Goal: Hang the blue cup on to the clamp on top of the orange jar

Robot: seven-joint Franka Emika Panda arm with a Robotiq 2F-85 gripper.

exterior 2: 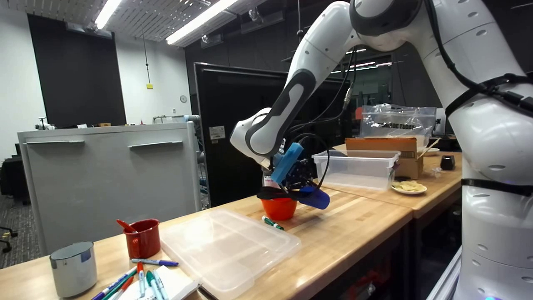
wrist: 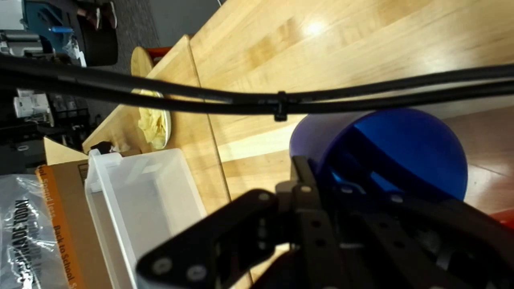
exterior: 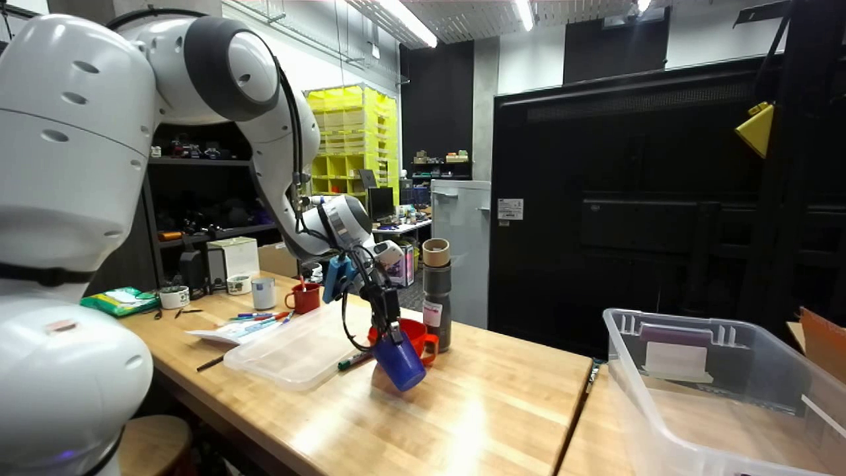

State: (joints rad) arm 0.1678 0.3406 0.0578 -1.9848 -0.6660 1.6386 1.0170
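Observation:
The blue cup (exterior: 400, 361) is tilted in the air over the table, beside the orange jar (exterior: 416, 334). In both exterior views the cup (exterior 2: 315, 198) overlaps or nearly touches the jar (exterior 2: 280, 209). My gripper (exterior: 394, 332) is shut on the cup's rim; in the wrist view, the gripper (wrist: 321, 172) has one finger outside the wall and one inside the cup (wrist: 409, 148). A red edge (wrist: 506, 218), likely the jar, shows at the right there. I cannot make out the clamp; a dark shape over the jar's mouth is unclear.
A dark cylinder (exterior: 437, 307) stands behind the jar. A green marker (exterior 2: 272, 223) and a clear flat lid (exterior 2: 229, 250) lie beside it. A red mug (exterior 2: 142, 239) and a grey-white mug (exterior 2: 74, 271) stand farther off. A clear bin (exterior: 720, 396) is at the other end.

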